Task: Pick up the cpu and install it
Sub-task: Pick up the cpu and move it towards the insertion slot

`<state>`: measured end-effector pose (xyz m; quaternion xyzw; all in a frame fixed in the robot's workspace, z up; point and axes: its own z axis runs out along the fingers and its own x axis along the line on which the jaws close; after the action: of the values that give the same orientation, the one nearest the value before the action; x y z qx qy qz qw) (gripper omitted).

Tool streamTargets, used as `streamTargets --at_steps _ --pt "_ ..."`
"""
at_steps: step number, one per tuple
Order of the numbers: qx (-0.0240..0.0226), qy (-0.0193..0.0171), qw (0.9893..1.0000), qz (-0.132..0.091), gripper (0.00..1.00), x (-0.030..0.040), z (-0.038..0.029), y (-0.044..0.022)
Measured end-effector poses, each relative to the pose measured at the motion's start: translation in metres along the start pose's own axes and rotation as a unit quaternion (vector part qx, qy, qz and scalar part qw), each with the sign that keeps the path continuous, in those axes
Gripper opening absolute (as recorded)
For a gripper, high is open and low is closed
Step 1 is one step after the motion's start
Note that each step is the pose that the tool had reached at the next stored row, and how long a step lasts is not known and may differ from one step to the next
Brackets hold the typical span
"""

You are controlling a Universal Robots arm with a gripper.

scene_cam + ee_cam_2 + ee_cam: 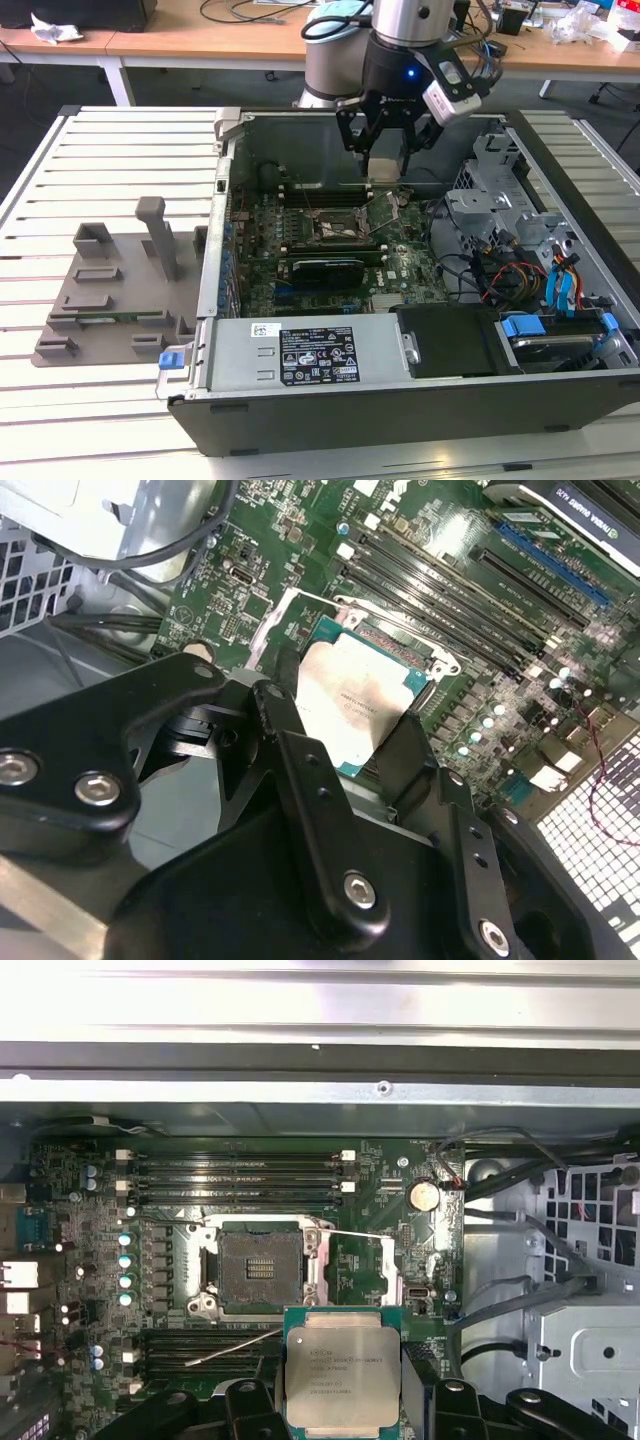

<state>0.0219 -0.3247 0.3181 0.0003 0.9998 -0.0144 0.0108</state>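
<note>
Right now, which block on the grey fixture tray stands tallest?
The narrow upright post near the tray's middle; the other blocks are low and squat. Holding the cpu, the gripper is over the motherboard instead.

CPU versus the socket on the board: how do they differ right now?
The cpu has a pale silver top; the socket is dark inside. The cpu is held in the gripper, clear of the board; the socket lies open and empty on it. Both are square.
</note>
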Motion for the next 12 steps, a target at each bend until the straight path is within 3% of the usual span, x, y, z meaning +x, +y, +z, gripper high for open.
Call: streamTargets --at_steps 12 --pt "0.0000 0.0000 1.0000 0.000 0.55 0.0062 0.0087 0.0010"
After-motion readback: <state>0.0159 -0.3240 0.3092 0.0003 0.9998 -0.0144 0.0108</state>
